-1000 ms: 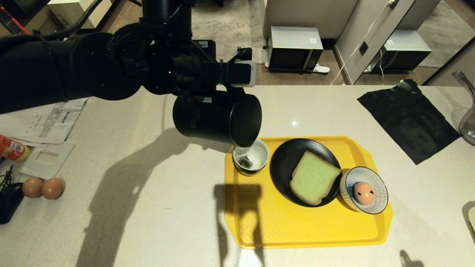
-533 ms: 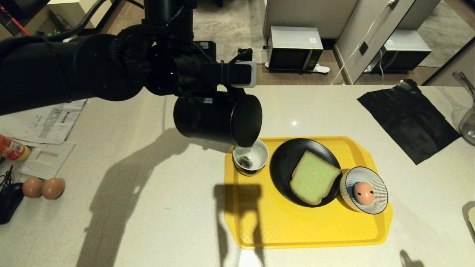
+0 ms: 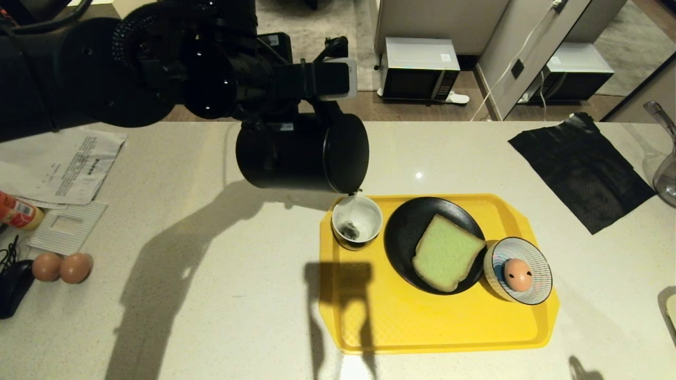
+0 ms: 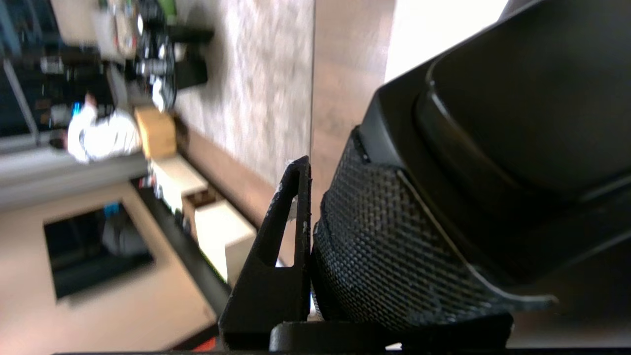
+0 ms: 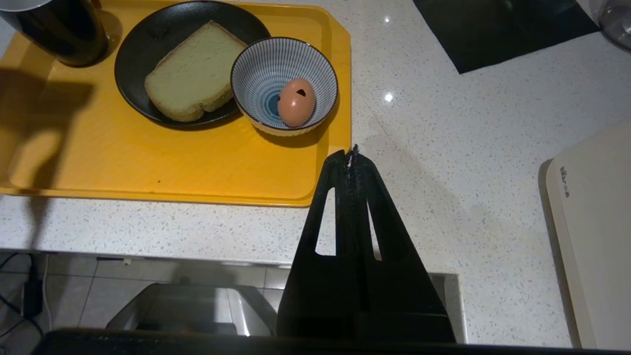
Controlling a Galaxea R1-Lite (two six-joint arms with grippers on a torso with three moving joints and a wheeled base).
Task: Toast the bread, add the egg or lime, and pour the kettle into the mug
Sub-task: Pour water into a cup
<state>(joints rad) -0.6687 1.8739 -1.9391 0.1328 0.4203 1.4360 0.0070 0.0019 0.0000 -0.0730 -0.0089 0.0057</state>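
The black kettle (image 3: 296, 153) hangs on its side above the counter, with its spout just over the far rim of the mug (image 3: 357, 222). A thin stream runs from the spout into the mug. My left gripper (image 3: 323, 117) is shut on the kettle's textured handle (image 4: 384, 236); one finger (image 4: 296, 197) presses its side. The mug, the bread (image 3: 446, 252) on a black plate (image 3: 401, 232) and the spotted egg (image 3: 518, 274) in a striped bowl (image 3: 544, 264) stand on the yellow tray (image 3: 422, 327). My right gripper (image 5: 352, 155) is shut and empty, near the tray's front right corner. The lime is out of view.
Two plain brown eggs (image 3: 60, 267) and papers (image 3: 58, 169) lie at the counter's left. A black sheet (image 3: 581, 169) and a glass vessel (image 3: 666, 174) are at the far right. A cream board (image 5: 591, 236) sits at the right front edge.
My left arm has lifted the kettle a little up and back. Its spout, which overlapped the mug's rim, now stands just above it.
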